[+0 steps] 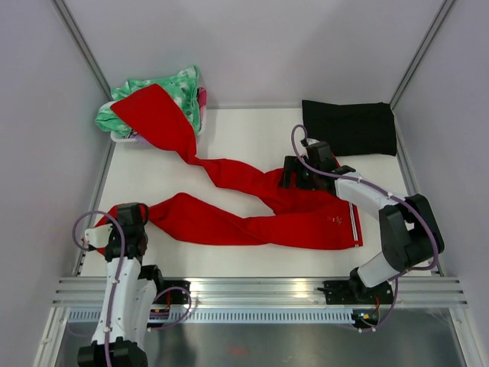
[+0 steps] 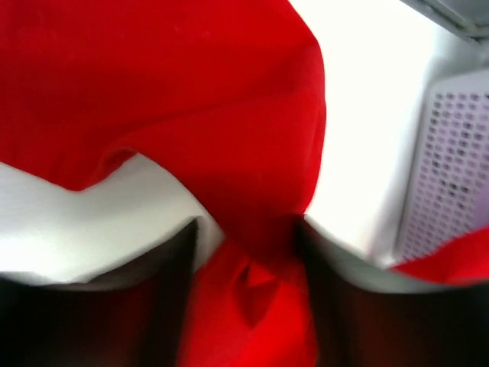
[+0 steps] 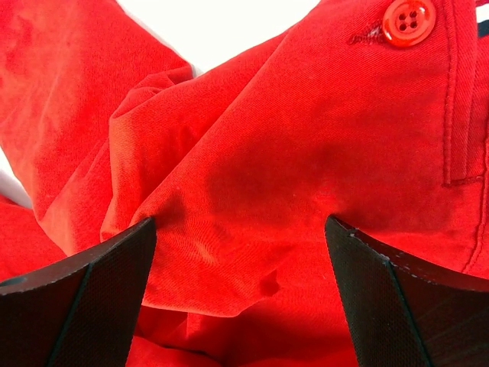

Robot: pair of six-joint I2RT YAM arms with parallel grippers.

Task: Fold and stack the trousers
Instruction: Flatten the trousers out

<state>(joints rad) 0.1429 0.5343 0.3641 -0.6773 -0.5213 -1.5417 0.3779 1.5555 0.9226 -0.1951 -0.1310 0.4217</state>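
Note:
The red trousers [image 1: 252,225] lie spread across the white table. Their waistband with white striped trim [image 1: 356,224] is at the right. One leg runs up left and drapes over the basket. The other leg runs left to my left gripper [image 1: 141,216]. In the left wrist view the left gripper [image 2: 248,229] is closing on bunched red cloth [image 2: 191,92] at the leg end. My right gripper [image 1: 293,174] sits on the trousers' upper part. In the right wrist view it [image 3: 241,229] is open, with a raised fold of red fabric [image 3: 290,130] between its fingers [image 3: 99,283].
A white perforated basket [image 2: 447,168] at the back left holds a green-and-white mottled garment [image 1: 179,88]. A black folded cloth [image 1: 348,126] lies at the back right. A red button [image 3: 407,21] shows on the trousers. Grey walls close in the table on three sides.

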